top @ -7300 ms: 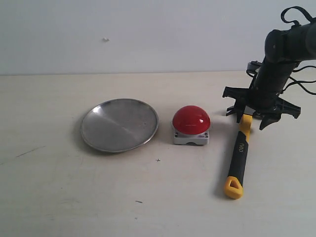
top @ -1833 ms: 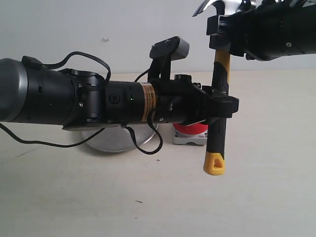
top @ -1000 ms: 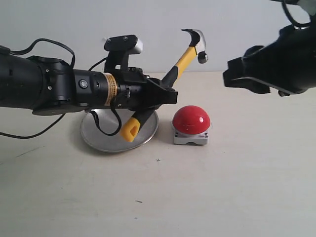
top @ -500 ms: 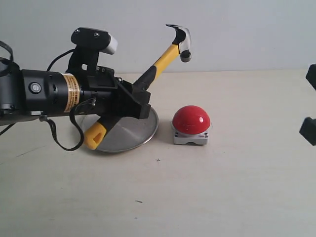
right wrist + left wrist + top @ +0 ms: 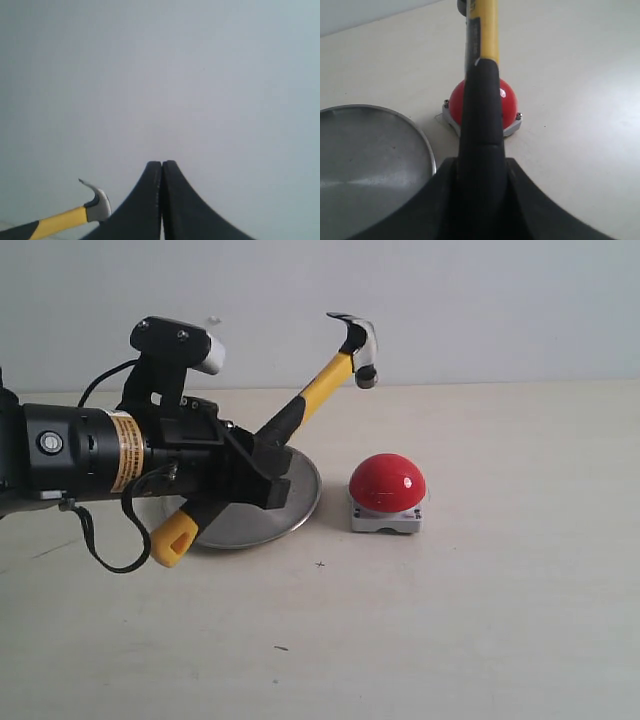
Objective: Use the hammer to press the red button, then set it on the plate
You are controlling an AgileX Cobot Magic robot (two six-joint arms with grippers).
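Note:
My left gripper (image 5: pixel 255 465) is shut on the hammer's (image 5: pixel 300 410) black grip, above the silver plate (image 5: pixel 295 502). The hammer slants up to the right; its metal head hangs in the air above and left of the red button (image 5: pixel 388 483), and its yellow looped end points down left. In the left wrist view the hammer (image 5: pixel 481 85) runs straight out from the gripper (image 5: pixel 480 172) and covers part of the red button (image 5: pixel 506 102), with the plate (image 5: pixel 370 150) beside it. My right gripper (image 5: pixel 161 167) is shut on nothing and faces the wall; the hammer (image 5: pixel 75 216) head shows there.
The button sits on a grey-white base (image 5: pixel 385 520) just right of the plate. The pale tabletop (image 5: pixel 480 620) stretches to the front and right. A plain wall stands behind. The right arm is out of the exterior view.
The left arm has drawn back to the left with the hammer, whose head sank slightly. The right arm has left the exterior view.

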